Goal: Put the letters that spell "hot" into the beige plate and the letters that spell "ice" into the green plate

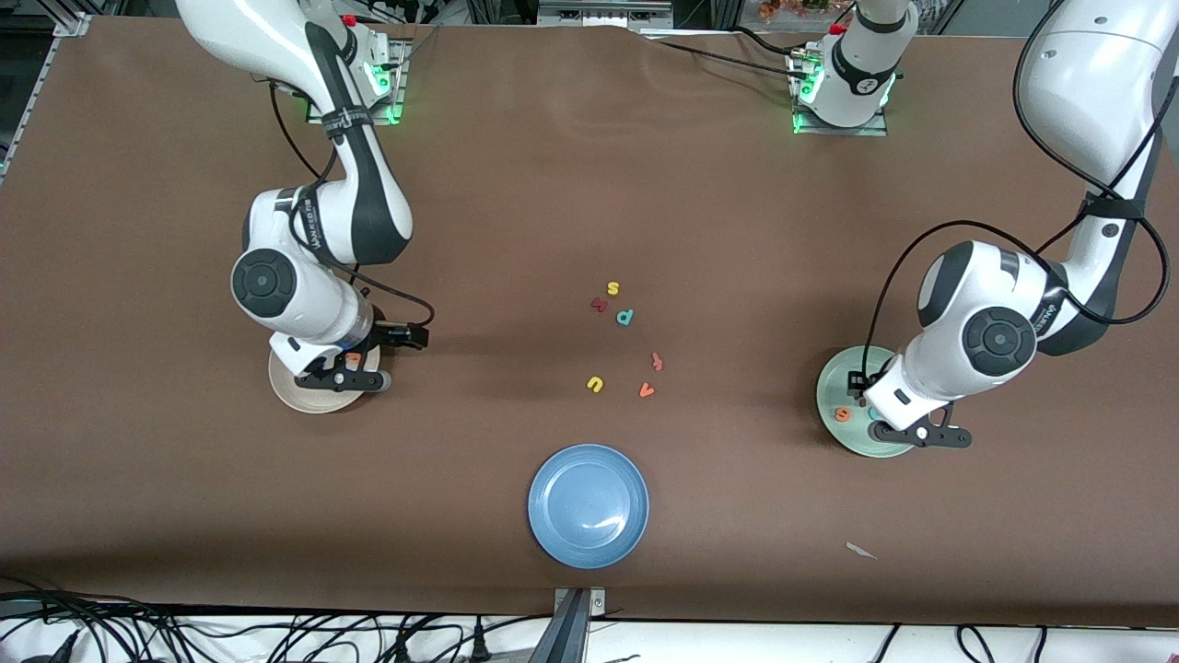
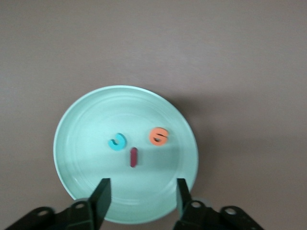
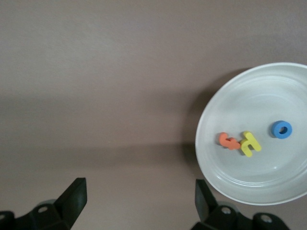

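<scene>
My left gripper (image 2: 139, 201) hangs over the green plate (image 2: 81, 124) with its fingers apart and nothing between them. In the left wrist view the plate holds three letters: the teal c (image 2: 117, 142), the orange e (image 2: 159, 136) and the dark-red i (image 2: 134, 157). The i lies between the c and the e, a little to one side of them; none of the three touch. In the front view the green plate (image 1: 834, 382) sits toward the left arm's end of the table, partly covered by my arm.

My right gripper (image 3: 139, 201) is above the table, by the edge of the beige plate (image 3: 225, 105). Its fingers are wide apart and hold nothing. The plate carries the orange t (image 3: 229, 141), the yellow h (image 3: 250, 143) and the blue o (image 3: 281, 130). The t and the h touch each other; the o lies apart from them. In the front view the beige plate (image 1: 299, 398) is toward the right arm's end of the table, mostly under my wrist.

The blue plate (image 1: 588, 505) stands in the middle, nearer to the front camera than both other plates. Farther from the camera than the blue plate, loose letters lie on the table (image 1: 589, 184): a yellow s (image 1: 612, 289), a dark-red letter (image 1: 599, 304), a teal p (image 1: 624, 318), a red letter (image 1: 657, 361), a yellow u (image 1: 595, 384) and an orange v (image 1: 647, 390).
</scene>
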Controlling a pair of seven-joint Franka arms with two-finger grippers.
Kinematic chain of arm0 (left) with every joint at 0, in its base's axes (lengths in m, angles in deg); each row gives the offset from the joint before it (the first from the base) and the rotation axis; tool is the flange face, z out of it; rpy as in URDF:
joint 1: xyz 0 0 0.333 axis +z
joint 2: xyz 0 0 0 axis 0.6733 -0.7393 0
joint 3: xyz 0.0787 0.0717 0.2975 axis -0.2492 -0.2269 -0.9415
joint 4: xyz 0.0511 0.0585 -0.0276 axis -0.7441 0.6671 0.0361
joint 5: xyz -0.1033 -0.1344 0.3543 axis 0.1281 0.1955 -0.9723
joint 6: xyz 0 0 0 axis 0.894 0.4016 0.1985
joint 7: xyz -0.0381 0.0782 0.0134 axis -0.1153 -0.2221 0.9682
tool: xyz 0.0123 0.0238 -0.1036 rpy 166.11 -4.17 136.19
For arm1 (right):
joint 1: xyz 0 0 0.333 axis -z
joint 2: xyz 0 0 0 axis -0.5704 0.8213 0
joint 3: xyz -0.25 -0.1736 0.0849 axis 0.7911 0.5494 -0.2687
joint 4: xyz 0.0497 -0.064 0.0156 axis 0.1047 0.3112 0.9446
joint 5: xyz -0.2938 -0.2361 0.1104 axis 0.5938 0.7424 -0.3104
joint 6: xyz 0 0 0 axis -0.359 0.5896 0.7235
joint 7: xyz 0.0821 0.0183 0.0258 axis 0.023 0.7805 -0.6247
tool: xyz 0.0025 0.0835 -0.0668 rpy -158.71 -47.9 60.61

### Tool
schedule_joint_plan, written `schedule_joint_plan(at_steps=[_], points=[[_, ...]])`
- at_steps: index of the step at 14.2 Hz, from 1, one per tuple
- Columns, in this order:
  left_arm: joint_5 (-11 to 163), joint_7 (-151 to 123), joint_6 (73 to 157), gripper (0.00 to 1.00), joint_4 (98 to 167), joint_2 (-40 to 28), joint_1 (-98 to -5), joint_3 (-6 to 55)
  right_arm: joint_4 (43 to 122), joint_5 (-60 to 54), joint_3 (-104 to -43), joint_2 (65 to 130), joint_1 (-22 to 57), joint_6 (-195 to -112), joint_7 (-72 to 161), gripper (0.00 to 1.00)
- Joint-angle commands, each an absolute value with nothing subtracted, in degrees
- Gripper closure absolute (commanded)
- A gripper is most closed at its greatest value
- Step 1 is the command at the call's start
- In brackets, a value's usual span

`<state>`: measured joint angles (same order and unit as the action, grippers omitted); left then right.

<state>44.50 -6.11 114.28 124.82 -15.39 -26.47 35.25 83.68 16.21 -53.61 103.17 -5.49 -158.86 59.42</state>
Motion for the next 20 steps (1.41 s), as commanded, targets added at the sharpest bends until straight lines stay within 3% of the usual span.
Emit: schedule_joint_plan(at_steps=[1,5,8,11,14,17,20], points=[[43.5,-7.1,104.9,0.00,122.7,-10.6,-26.9,39.6,83.6,16.5,-54.5,98.4,-1.1,-155.9,59.7,0.00],[44.3,-7.2,93.2,0.00,114.7,-9.1,-26.4,46.6,83.5,26.0,-65.3,92.6,12.5,-149.5,59.7,0.00],[49.0,-8.8,92.3,0.00,112.4,-5.4,-28.5,45.0,81.9,35.1,-77.2,87.8,24.8,-142.5,59.6,0.00],[60.5,-16.8,92.3,0.00,114.5,1.1,-35.8,29.5,78.8,36.1,-77.3,82.2,26.0,-134.8,59.7,0.00],[64.2,-26.2,92.3,0.00,119.1,8.7,-41.3,18.5,76.1,36.2,-76.9,78.2,27.0,-129.1,59.8,0.00],[65.0,-27.7,92.8,0.00,127.8,18.2,-42.4,14.5,73.3,35.5,-76.2,76.8,28.8,-124.2,59.8,0.00],[66.1,-30.3,92.6,0.00,129.3,19.8,-41.7,14.3,71.3,35.4,-76.1,76.7,29.0,-123.6,59.6,0.00]])
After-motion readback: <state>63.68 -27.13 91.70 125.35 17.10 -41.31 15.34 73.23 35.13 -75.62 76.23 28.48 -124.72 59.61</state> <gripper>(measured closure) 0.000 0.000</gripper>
